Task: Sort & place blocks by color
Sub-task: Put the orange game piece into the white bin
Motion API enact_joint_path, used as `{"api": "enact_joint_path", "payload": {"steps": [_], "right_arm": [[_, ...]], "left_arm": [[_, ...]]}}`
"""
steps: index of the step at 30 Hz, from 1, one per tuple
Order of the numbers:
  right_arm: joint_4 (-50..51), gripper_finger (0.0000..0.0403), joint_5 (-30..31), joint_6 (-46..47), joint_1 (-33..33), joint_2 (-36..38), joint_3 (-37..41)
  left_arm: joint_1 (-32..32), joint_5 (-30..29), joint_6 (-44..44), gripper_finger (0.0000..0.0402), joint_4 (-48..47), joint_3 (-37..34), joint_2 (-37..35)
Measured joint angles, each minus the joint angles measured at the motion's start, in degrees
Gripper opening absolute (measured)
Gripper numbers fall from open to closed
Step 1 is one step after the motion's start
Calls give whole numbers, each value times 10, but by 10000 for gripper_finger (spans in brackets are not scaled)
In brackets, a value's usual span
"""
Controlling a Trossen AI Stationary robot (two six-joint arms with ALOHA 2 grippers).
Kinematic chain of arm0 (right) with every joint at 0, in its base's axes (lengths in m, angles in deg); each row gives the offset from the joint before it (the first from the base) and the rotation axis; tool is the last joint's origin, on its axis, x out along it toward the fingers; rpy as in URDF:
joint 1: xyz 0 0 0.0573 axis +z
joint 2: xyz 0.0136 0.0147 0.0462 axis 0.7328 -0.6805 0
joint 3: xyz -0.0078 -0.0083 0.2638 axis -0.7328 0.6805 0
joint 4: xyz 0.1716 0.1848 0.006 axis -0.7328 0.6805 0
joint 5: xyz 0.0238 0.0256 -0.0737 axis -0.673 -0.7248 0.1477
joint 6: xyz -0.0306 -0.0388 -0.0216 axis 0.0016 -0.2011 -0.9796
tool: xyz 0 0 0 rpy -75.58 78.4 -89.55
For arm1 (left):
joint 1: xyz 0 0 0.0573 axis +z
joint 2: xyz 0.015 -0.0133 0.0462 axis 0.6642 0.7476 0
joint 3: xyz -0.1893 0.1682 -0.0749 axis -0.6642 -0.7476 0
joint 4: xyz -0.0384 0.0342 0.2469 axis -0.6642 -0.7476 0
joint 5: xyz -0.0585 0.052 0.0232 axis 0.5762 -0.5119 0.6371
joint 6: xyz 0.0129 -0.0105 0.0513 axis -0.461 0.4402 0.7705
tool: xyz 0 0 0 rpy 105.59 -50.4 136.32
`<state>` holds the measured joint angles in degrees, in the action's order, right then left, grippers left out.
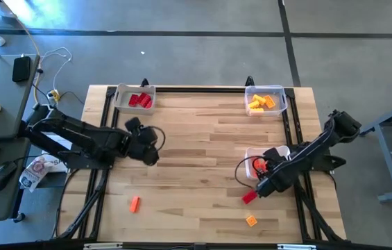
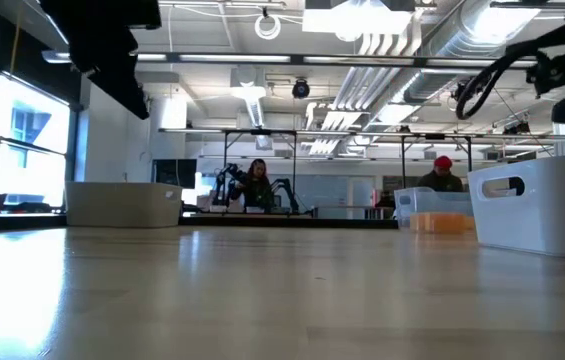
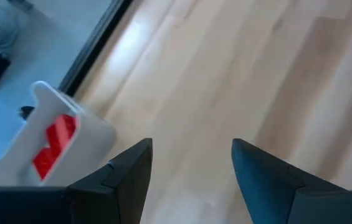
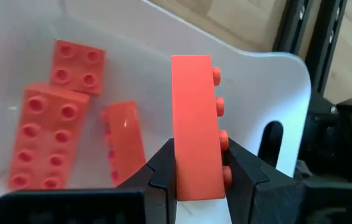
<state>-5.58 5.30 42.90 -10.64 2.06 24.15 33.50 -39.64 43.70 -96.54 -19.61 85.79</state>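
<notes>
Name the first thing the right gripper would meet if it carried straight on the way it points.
Probably the white bin: the right gripper, shut on an orange-red block, points into it, where three similar blocks lie.

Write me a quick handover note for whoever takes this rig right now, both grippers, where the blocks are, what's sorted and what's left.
Right gripper: shut on an orange-red block, held above the white bin at the table's right edge, which already holds three like it.
Left gripper: open, empty, hovering near the far-left bin.
Done: red blocks in the far-left bin; yellow-orange blocks in the far-right bin.
Left: release the held block, then sort three loose on the table: orange, red, orange.
</notes>
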Motion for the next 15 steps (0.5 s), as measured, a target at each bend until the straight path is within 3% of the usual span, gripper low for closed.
{"api": "enact_joint_path", "payload": {"steps": [8,15], "right_arm": [[-14,75,-12,-17,-25,0,16],[-17,128,-2,-34,-36,1,16]], "left_arm": [[88,1,49,207,27,0,0],[123,28,49,207,26,0,0]]}}
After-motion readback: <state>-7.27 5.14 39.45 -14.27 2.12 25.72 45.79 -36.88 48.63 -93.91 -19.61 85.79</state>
